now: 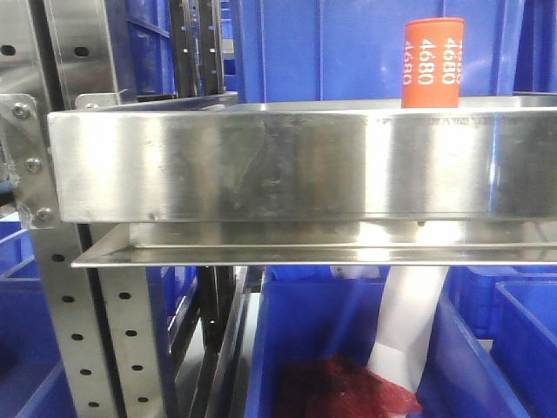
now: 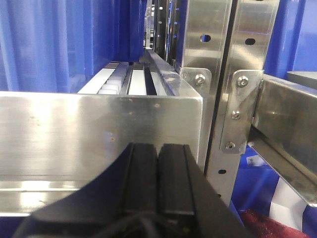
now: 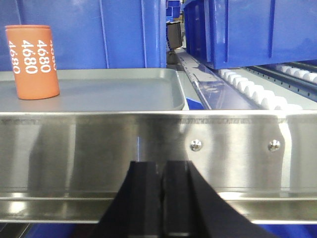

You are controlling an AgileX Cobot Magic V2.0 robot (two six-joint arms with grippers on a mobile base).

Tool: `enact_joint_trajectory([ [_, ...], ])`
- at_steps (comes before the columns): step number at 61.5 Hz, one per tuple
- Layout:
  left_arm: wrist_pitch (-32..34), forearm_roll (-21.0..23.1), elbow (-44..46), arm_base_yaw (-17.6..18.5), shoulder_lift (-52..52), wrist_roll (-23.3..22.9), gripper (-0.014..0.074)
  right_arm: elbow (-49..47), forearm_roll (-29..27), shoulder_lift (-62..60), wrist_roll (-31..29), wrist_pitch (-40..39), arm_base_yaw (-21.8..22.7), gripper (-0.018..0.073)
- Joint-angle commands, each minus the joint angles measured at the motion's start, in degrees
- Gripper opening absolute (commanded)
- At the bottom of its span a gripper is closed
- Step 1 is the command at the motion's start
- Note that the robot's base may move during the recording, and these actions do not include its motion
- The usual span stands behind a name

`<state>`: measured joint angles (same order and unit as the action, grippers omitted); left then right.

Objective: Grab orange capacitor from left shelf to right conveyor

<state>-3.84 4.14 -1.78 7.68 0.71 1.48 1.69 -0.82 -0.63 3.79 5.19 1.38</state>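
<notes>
**Capacitor not yet picked, both grippers waiting below the shelf lip**

Nearest the right wrist camera, at the bottom centre of its frame, the right gripper point(image 3: 161, 167) is sitting with its dark fingers drawn together and nothing between them. It is facing the tall brushed front lip of the left shelf point(image 3: 148, 144). In the left wrist view the left gripper point(image 2: 157, 148) is likewise pressed closed and empty at the lower centre. It is pointing at a steel lip beside a perforated upright point(image 2: 203, 39).

Beyond the lip, the orange capacitor point(image 3: 32, 62) is standing upright in a shallow grey tray point(image 3: 124, 91), at the upper left of the right wrist frame. In the front view it is showing at the upper right point(image 1: 431, 63), its lower part hidden behind the lip point(image 1: 296, 165).

By these pictures nothing of the task is done: the grasp, the lift and the carry across are all remaining. The right conveyor is not showing in any view.

The lip is standing between both grippers and the capacitor, so a reach would likely need to rise over it first. Blue bins point(image 1: 331, 43) are closing in behind and above. White rollers point(image 3: 257, 96) are running back at the right of the right wrist frame. Lower in the front view, a white sheet point(image 1: 409, 322) and something dark red point(image 1: 348, 387) are lying in another bin.
</notes>
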Motion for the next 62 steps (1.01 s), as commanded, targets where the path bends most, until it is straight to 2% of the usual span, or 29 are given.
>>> enact_joint_trajectory([
  [1, 5.2, 0.1, 0.3, 0.3, 0.7, -0.1, -0.0127, -0.3, -0.2, -0.8, -0.6, -5.2, 0.0, 0.0056],
  [62, 5.2, 0.1, 0.3, 0.3, 0.7, -0.1, -0.0127, -0.3, -0.1, -0.8, -0.6, -6.9, 0.1, 0.0056],
])
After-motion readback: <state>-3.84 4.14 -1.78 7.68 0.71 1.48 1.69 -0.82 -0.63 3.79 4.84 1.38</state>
